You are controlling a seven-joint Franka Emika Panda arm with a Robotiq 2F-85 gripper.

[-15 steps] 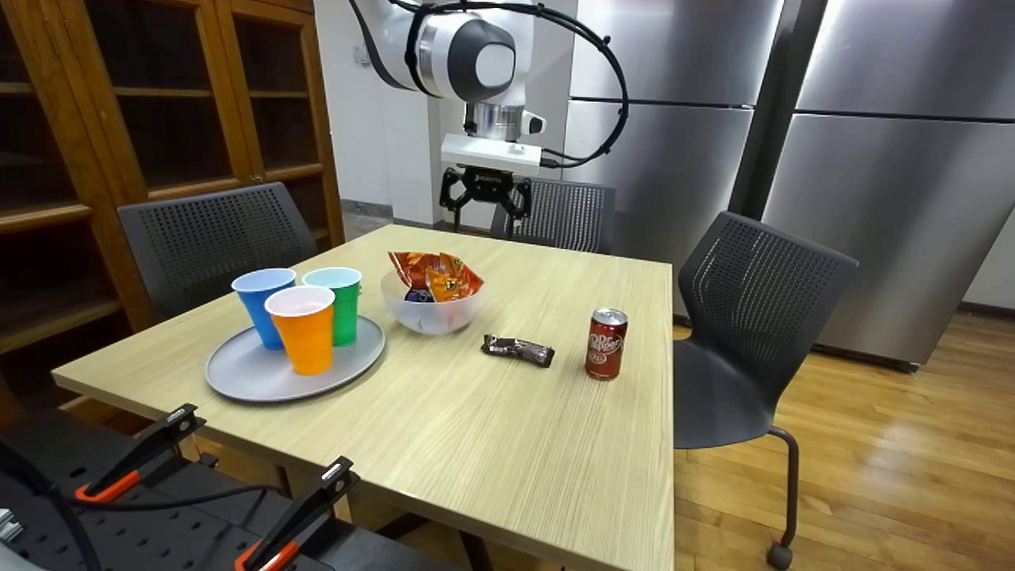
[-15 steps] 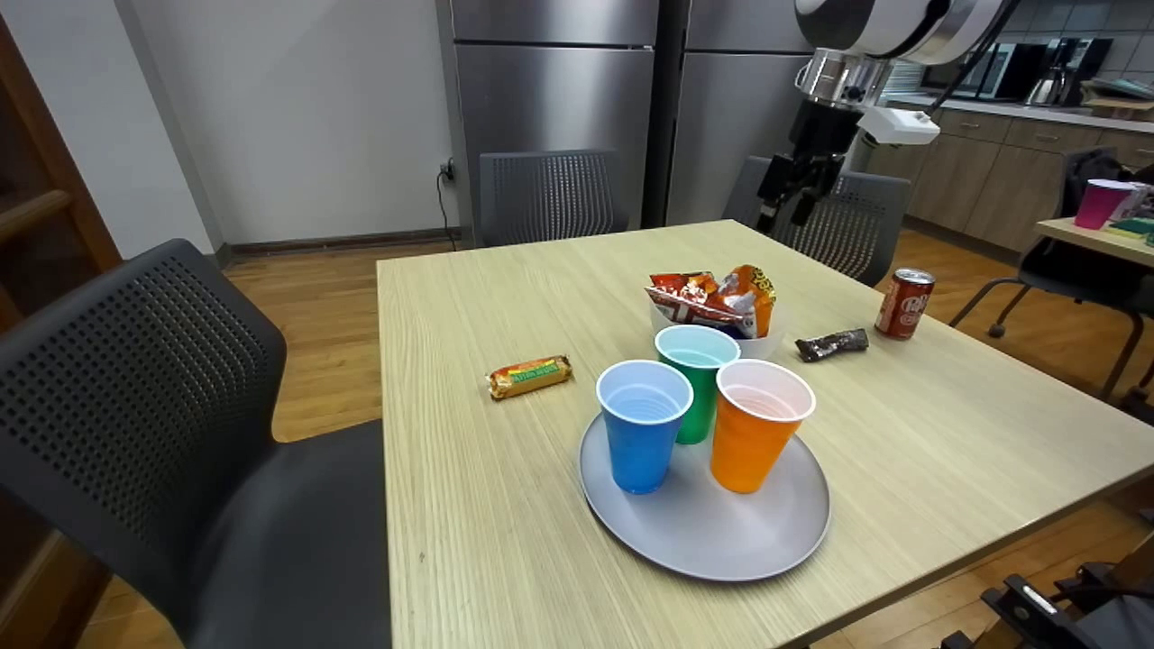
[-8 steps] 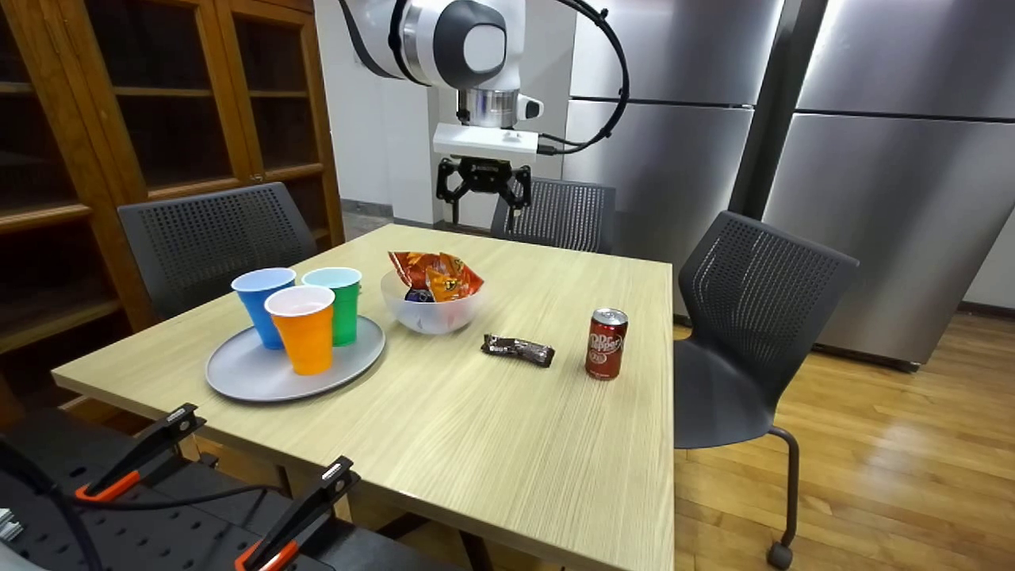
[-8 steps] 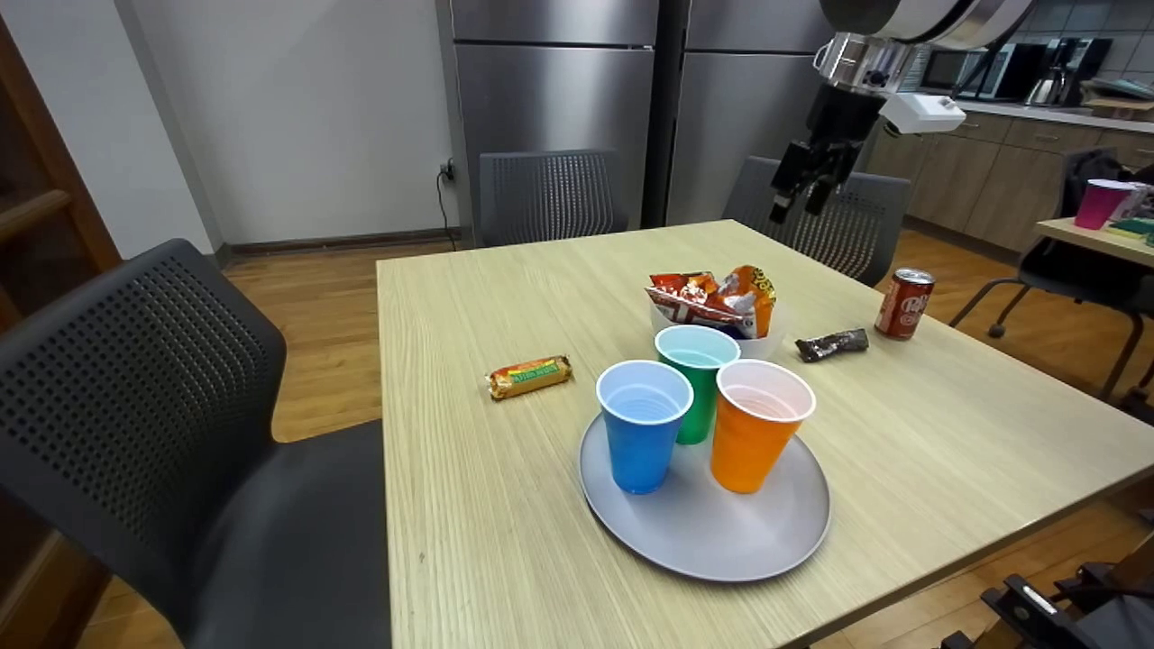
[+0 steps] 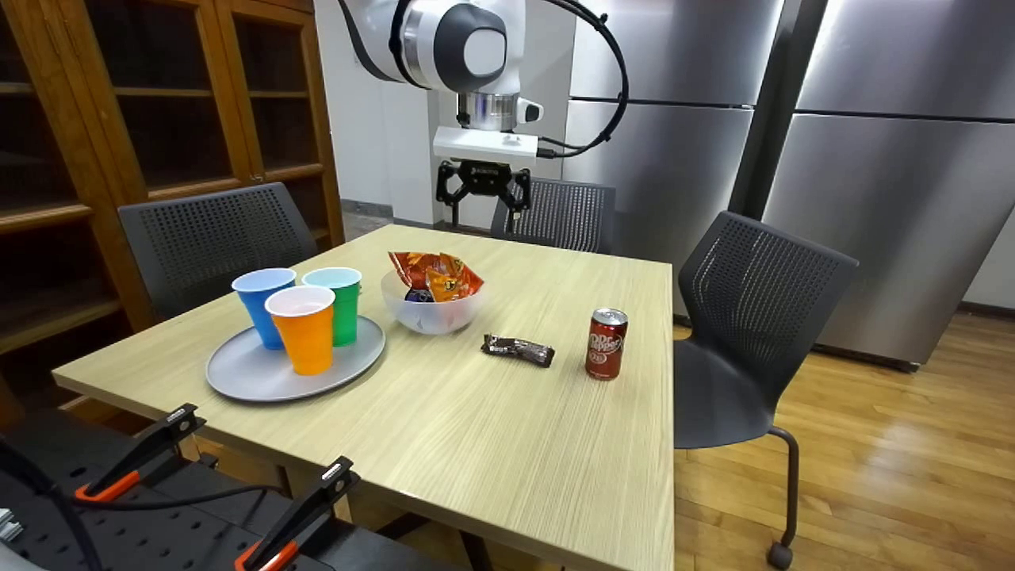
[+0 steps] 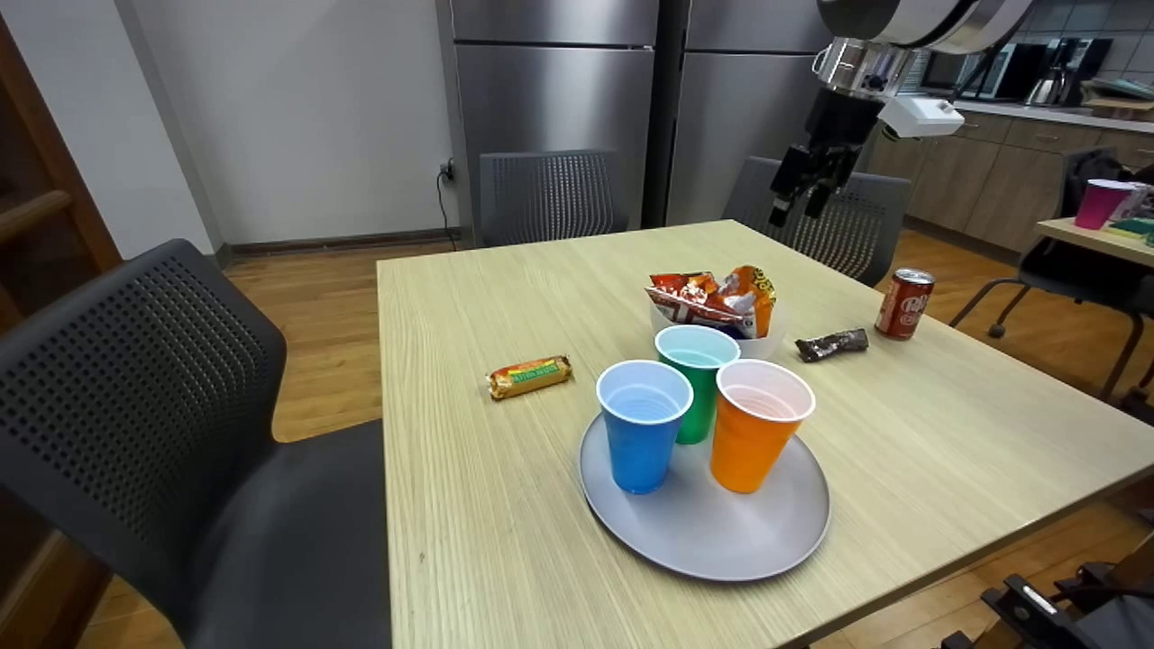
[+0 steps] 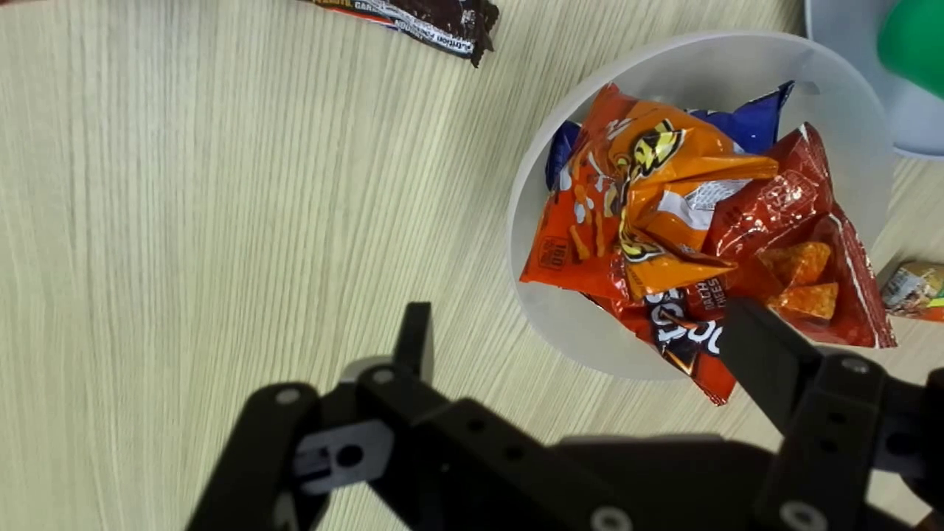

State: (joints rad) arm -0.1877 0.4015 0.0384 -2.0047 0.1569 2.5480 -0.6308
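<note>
My gripper (image 5: 483,227) hangs open above the table's far end, with nothing between its fingers. In an exterior view the gripper (image 6: 796,214) shows from the side, tilted. Nearest to it is a translucent bowl (image 5: 432,319) of snack bags, which it does not touch. Seen from the wrist, an orange bag (image 7: 664,184), a red bag (image 7: 785,195) and a blue bag (image 7: 748,122) fill the bowl. One finger (image 7: 767,354) covers part of the red bag in that view. A dark-wrapped bar (image 5: 518,350) and a red soda can (image 5: 607,344) stand apart from the bowl.
A grey plate (image 6: 708,550) carries a blue cup (image 6: 642,451), a green cup (image 6: 696,415) and an orange cup (image 6: 748,451), all upright. A gold-wrapped bar (image 6: 529,377) lies on the table beyond them. Dark chairs (image 5: 741,349) surround the table.
Over the first half second the arm rose slightly and shifted a little sideways. Since then it has hardly moved. The gripper stayed open and the objects on the table kept their places.
</note>
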